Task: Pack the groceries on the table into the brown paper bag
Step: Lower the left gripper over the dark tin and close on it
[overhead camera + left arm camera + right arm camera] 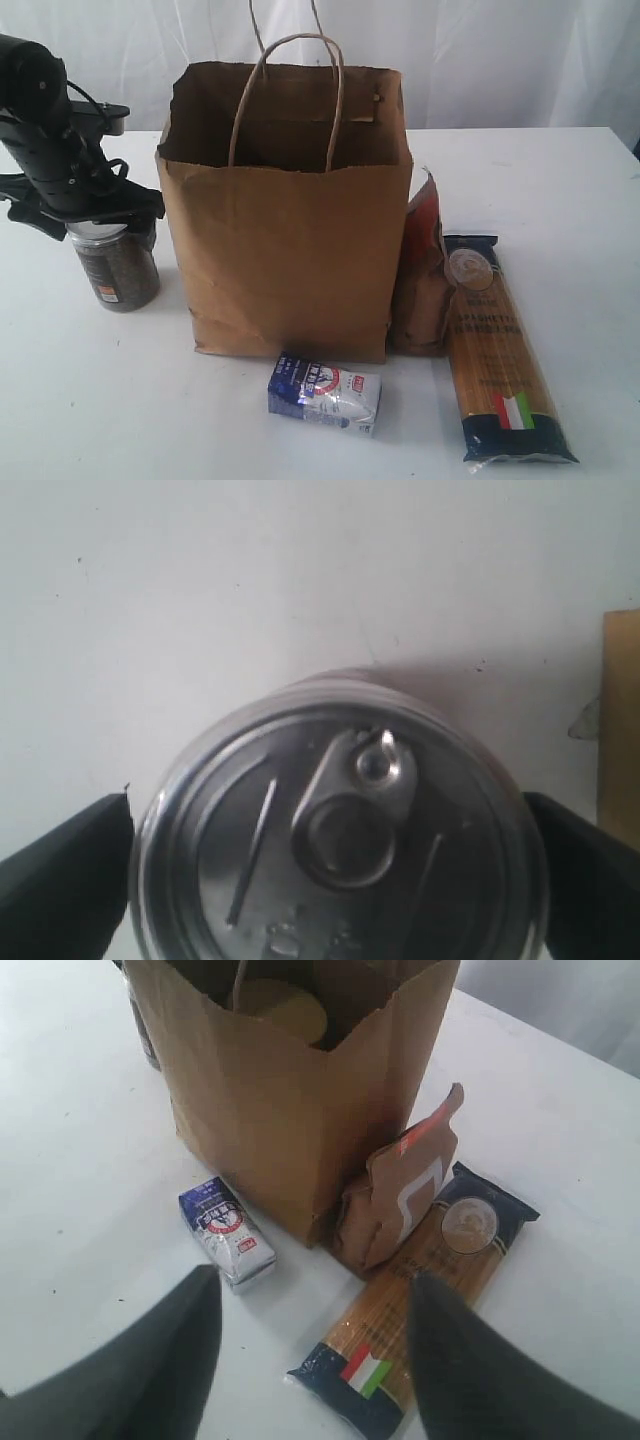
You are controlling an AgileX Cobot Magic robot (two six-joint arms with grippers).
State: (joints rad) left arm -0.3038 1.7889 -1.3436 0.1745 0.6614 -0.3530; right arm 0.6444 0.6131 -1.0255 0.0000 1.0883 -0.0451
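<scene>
White table (560,180) wide in front of me, and the brown paper bag (290,260) stands upright in the middle of it, mouth open, handles up. The right wrist camera shows a tan round lid (285,1005) down inside the bag, so I take it something is already packed.

On the bag's right, the long spaghetti packet (500,350) lies flat. The brown-orange pouch (425,280) leans at the bag's side wall, just beside the packet's far end. Left of the bag, near it but apart, the tin can (118,270) stands upright with its pull-tab on top. The small blue-white carton (325,392) lies on its side just in front of the bag.

The left gripper (108,215) hangs right over the can, jaws spread wide with a finger either side of the rim, neither pressing that I can see. The right gripper (312,1290) hovers above the carton and packet, fingers apart with nothing between them.

So the can is the job, I reckon. I'd sink lower so the pads meet the straight wall below the rim, keep the can centred, and squeeze evenly. Then I'd lift straight up past the bag's edge before crossing, minding those handles, and set it down inside, not drop it
</scene>
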